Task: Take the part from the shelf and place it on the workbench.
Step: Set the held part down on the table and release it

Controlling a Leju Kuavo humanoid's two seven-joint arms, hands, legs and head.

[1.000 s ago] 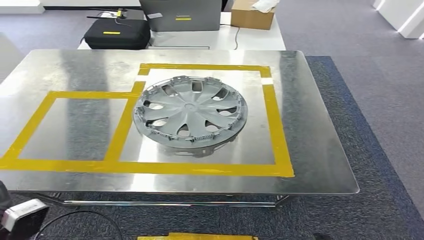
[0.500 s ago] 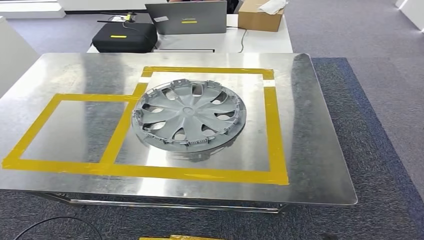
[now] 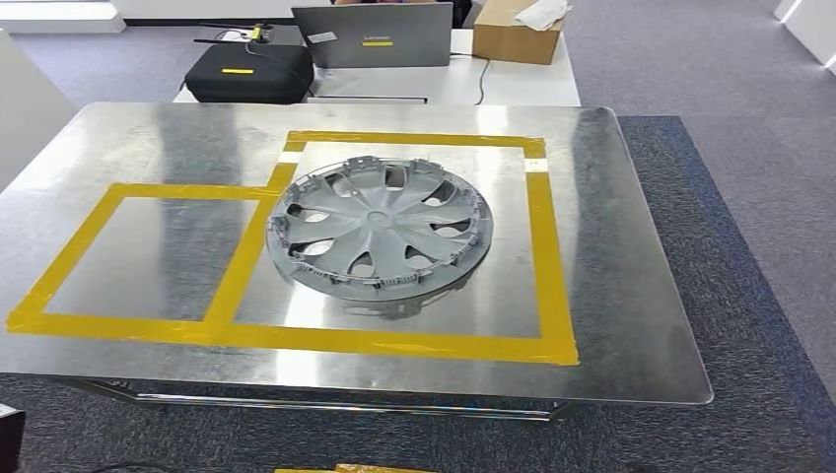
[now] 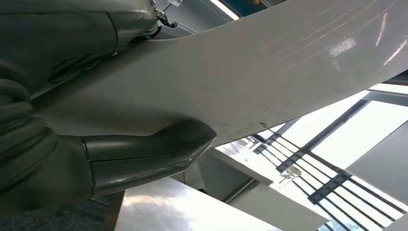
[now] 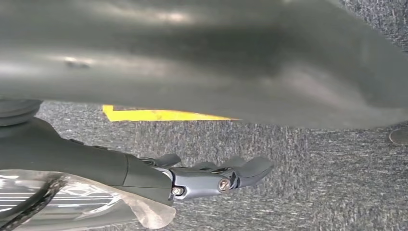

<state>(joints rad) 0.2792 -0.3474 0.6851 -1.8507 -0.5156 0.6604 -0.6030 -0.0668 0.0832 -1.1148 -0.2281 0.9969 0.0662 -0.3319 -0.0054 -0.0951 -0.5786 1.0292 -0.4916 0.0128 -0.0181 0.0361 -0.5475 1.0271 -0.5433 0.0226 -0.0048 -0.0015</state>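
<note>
The part, a grey plastic wheel cover (image 3: 380,232), lies flat on the steel workbench (image 3: 631,296), inside the larger yellow-taped rectangle (image 3: 547,246). Its left rim overlaps the tape strip between the two rectangles. No hand touches it. My left hand (image 4: 96,159) hangs low, its thick dark thumb (image 4: 154,151) stretched out apart from the dark fingers (image 4: 67,38), with a large, smooth grey panel between them. My right hand (image 5: 202,175) hangs over the grey carpet, its fingers (image 5: 245,169) held out straight and holding nothing.
A smaller yellow-taped rectangle (image 3: 148,251) lies bare on the workbench's left. Behind the bench a white desk (image 3: 513,84) carries a laptop (image 3: 375,34), a black case (image 3: 246,71) and a cardboard box (image 3: 518,30). Yellow floor tape (image 3: 355,468) marks the carpet below the near edge.
The whole picture has shifted a little as the camera moved. The light grey part of my left arm at the lower left corner has mostly dropped out of the head view. The wheel cover stays put.
</note>
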